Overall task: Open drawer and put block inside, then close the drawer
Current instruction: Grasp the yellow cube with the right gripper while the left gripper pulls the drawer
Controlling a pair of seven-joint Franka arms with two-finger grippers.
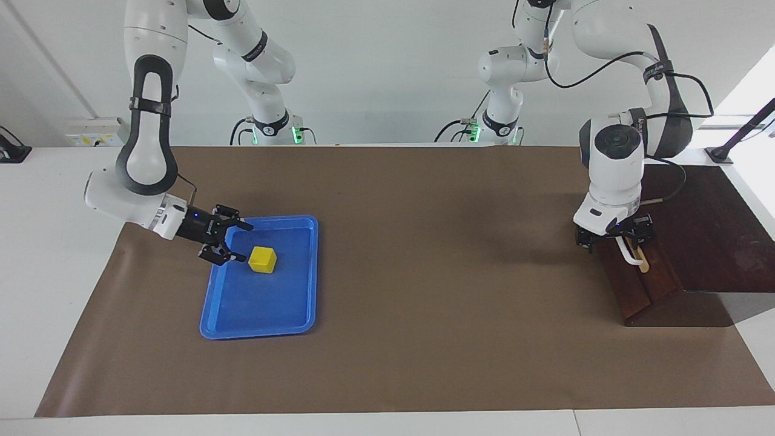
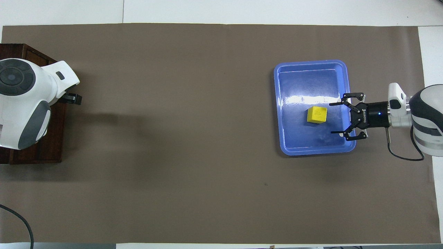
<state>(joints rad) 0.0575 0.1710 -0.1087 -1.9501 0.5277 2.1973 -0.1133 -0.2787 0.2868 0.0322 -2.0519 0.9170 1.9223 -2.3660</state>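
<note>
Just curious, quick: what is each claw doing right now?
Right gripper: open, empty, beside the yellow block.
Left gripper: open, at the drawer handle.

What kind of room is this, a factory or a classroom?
Probably a robotics lab: two white arms stand at a paper-covered table set only with practice props, a yellow block in a blue tray and a wooden drawer.

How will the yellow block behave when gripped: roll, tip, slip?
The block is a flat-faced cube, so rolling looks unlikely. It sits flat in the blue tray and is squat, so probably hard to tip. The tray's glossy floor suggests it may slide if nudged off-centre.
</note>
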